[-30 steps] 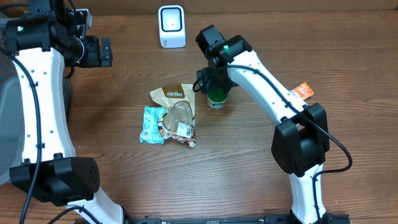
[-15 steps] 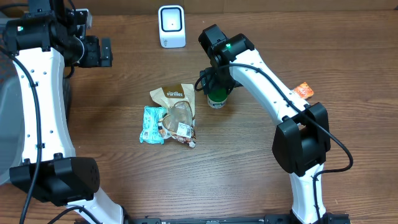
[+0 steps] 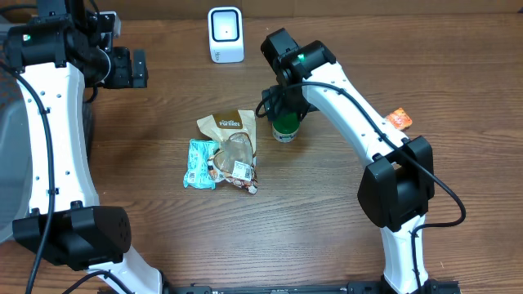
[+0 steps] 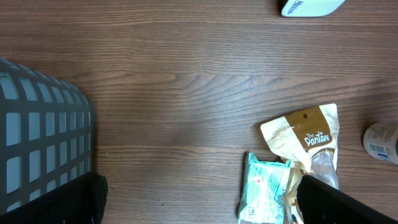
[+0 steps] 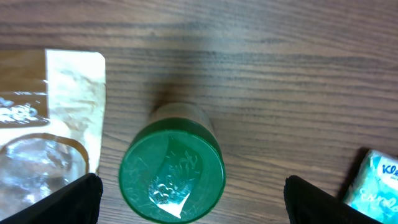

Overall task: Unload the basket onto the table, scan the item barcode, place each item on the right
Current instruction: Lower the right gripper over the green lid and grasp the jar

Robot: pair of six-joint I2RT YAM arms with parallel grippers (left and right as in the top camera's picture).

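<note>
item: green-lidded jar (image 5: pixel 172 168) | upright | white scanner (image 3: pixel 225 34) | standing, well apart

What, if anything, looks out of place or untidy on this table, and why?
Nothing looks spilled or broken. The only untidy spot is mid-table: the beige pouch, the teal packet and a smaller wrapper lie overlapping in a heap. The green-lidded jar stands upright beside them.
</note>
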